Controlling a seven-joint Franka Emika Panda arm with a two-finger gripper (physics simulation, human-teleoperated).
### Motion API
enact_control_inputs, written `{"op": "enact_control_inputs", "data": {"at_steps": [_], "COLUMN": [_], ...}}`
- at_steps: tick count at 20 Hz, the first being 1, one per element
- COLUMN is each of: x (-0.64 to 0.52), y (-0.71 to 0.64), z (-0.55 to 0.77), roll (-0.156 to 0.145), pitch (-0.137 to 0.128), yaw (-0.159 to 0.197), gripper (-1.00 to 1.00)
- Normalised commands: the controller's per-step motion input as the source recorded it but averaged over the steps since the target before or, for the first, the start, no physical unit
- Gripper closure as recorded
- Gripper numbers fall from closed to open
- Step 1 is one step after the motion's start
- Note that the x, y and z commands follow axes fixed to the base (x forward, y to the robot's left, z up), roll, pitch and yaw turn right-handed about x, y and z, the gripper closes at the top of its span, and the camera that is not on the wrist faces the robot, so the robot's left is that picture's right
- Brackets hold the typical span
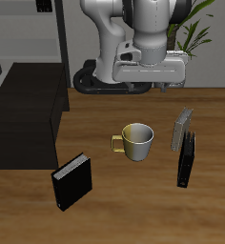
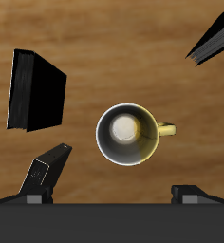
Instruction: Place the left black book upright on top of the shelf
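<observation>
Wooden tabletop [image 1: 105, 205] holds your target: the left black book [image 1: 185, 159] lies just beside the mug [image 1: 137, 141], away from the speckled grey book [image 1: 182, 127]. Your gripper [image 2: 112, 185] hangs wide, empty, above the mug; shift over and straddle the spine squarely.

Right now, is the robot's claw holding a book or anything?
No, nothing is held. The gripper is open and hangs above the mug. The left black book stands untouched beside the mug.

The right black book stands beside a speckled grey book [image 1: 182, 128], near the mug [image 1: 137, 142].
</observation>
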Motion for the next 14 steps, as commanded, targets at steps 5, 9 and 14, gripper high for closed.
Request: {"op": "enact_control_inputs", "data": {"at_steps": [5,9,14], "x": [0.21,0.16,0.16], "y": [0.48,0.56,0.36], "z": [0.06,-0.10,-0.03], "roll": [-0.019,0.001,-0.007], "pitch": [-0.030,-0.012,-0.059], "yaw": [-0.008,0.023,0.020], "gripper": [-1.00,-1.00,-1.00]}}
